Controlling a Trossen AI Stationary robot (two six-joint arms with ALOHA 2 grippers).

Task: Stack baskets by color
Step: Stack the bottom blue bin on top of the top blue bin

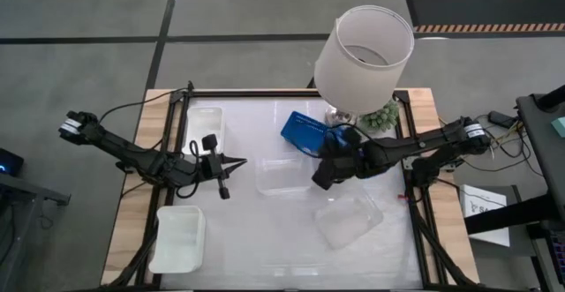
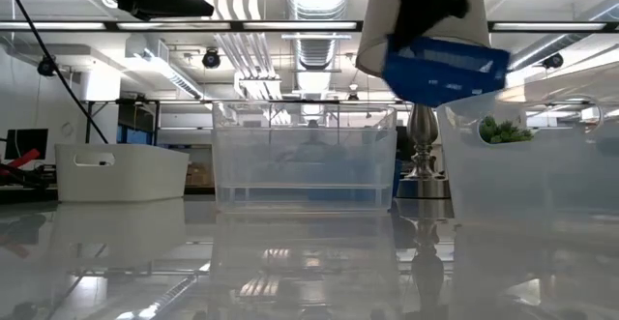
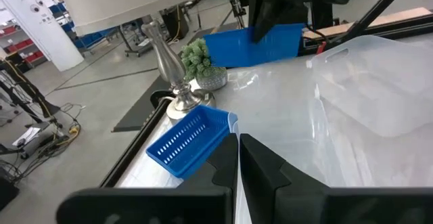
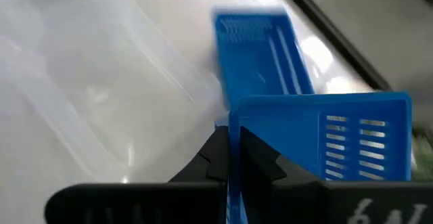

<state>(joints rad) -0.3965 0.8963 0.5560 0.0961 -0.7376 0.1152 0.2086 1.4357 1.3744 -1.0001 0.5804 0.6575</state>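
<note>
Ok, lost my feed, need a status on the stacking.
Right gripper shut on blue basket, lifted above second blue basket. Left gripper shut, idle. Lampshade close by.

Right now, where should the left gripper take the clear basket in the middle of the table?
Probably the thin wall nearest the left gripper, shut beside it. The clear basket sits upright with its open top up, so come down from above, one finger either side of the rim.

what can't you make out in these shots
- high view: lamp foot, mostly under the lampshade
- high view: where the held blue basket ends and the tabletop blue basket begins; they overlap beside the right gripper
- right wrist view: clear basket outline, blurred
</note>
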